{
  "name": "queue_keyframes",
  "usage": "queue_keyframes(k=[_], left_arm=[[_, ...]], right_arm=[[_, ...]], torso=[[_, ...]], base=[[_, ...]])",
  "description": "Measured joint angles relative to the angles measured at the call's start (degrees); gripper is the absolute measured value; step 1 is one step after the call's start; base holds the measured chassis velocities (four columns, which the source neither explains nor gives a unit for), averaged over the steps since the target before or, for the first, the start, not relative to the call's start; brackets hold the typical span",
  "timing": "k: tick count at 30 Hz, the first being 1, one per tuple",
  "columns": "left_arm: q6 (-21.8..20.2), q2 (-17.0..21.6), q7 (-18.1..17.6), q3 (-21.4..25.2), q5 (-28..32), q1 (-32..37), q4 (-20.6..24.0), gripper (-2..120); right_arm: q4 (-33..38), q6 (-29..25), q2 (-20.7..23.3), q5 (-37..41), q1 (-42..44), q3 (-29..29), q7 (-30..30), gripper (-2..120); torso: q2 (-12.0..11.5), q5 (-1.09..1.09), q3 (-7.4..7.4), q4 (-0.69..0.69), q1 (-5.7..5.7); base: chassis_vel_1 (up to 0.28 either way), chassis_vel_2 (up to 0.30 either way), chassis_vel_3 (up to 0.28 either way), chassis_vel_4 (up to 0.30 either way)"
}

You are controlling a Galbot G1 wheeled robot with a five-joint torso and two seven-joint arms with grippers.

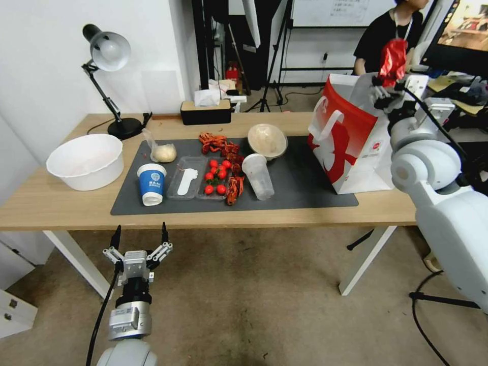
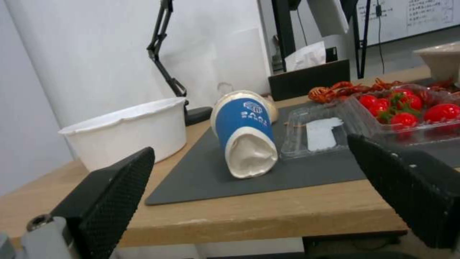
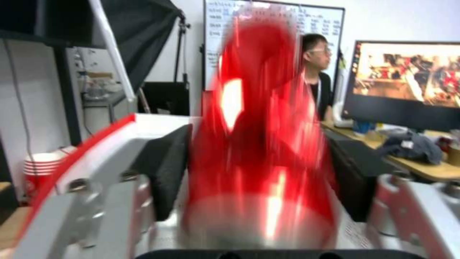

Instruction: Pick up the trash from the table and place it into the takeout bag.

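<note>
I am watching the left gripper (image 1: 139, 234) hanging at about seven o'clock in the head view, below the near edge of the table (image 1: 66, 203), with its fingers spread wide and nothing between them. From its wrist camera I am seeing the two black ribbed pads (image 2: 115, 187) framing the blue-white paper cup (image 2: 245, 133), which is lying on its side on the dark grey mat (image 2: 201, 180) with its base toward that camera.

Past the cup, the white tub (image 1: 86, 160) is sitting at nine o'clock on bare wood, and a clear clamshell tray (image 1: 185, 178) is lying just beside the cup, next to the cherry tomatoes (image 1: 216, 175) and some crayfish shells (image 1: 235, 185). The clear plastic cup (image 1: 258, 175) is lying tipped over at mid-table. Further back, the clear bag with pale lump (image 1: 162, 151) and the round clear bowl (image 1: 267, 141) are resting near the mat's far edge, with the black tissue box (image 1: 206, 112) and desk lamp (image 1: 109, 53) behind.

At two o'clock the right gripper (image 1: 387, 84) is letting go of the crushed red drink can (image 1: 392, 61) above the open mouth of the takeout bag (image 1: 351, 137) (the wrist picture is smeared, so I am only fairly sure both pads are leaving it).
</note>
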State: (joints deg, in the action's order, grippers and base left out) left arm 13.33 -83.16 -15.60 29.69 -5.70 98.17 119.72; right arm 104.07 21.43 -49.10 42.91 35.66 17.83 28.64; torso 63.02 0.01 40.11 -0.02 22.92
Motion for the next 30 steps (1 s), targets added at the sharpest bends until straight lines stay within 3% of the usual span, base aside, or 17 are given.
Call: queue_keyframes(k=[5,8,21,23,25,26,30], left_arm=[[0.0,0.1,0.1,0.0,-0.3,-0.1,-0.1,100],[0.0,0.2,0.3,0.1,-0.6,-0.2,-0.1,100],[0.0,0.1,0.5,0.3,-0.7,0.1,0.4,100],[0.0,0.2,0.6,0.3,-0.5,0.1,0.3,100],[0.0,0.2,0.6,0.3,-0.5,0.1,0.3,100],[0.0,0.2,0.7,0.3,0.0,-0.1,0.0,100],[0.1,0.1,0.7,0.2,0.1,-0.1,-0.3,100]], right_arm=[[0.3,0.6,0.0,1.0,0.6,0.5,0.4,79],[0.6,0.7,-0.4,1.3,0.8,0.5,0.5,96],[2.6,-1.3,-0.6,1.2,2.7,0.6,-1.8,100],[4.1,-5.9,-0.5,1.6,3.8,0.6,-6.7,100],[4.1,-5.9,-0.5,1.6,3.8,0.6,-6.7,100],[7.5,-9.6,-0.1,1.7,6.6,0.8,-12.7,100],[10.1,-12.5,0.4,1.8,10.7,1.3,-18.4,100]], torso=[[0.0,-0.01,0.0,0.02,0.0],[0.0,-0.02,0.0,0.02,0.0],[0.0,-0.02,0.0,0.01,0.0],[0.0,-0.01,0.0,0.02,0.0],[0.0,-0.01,0.0,0.02,0.0],[0.0,-0.03,0.0,0.02,0.0],[0.0,-0.02,0.0,0.02,0.0]], base=[[0.0,0.0,0.0,0.0],[0.0,0.0,0.0,0.0],[0.0,0.0,0.0,0.0],[0.0,0.0,0.0,0.0],[0.0,0.0,0.0,0.0],[0.0,0.0,0.0,0.0],[0.0,0.0,0.0,0.0]])
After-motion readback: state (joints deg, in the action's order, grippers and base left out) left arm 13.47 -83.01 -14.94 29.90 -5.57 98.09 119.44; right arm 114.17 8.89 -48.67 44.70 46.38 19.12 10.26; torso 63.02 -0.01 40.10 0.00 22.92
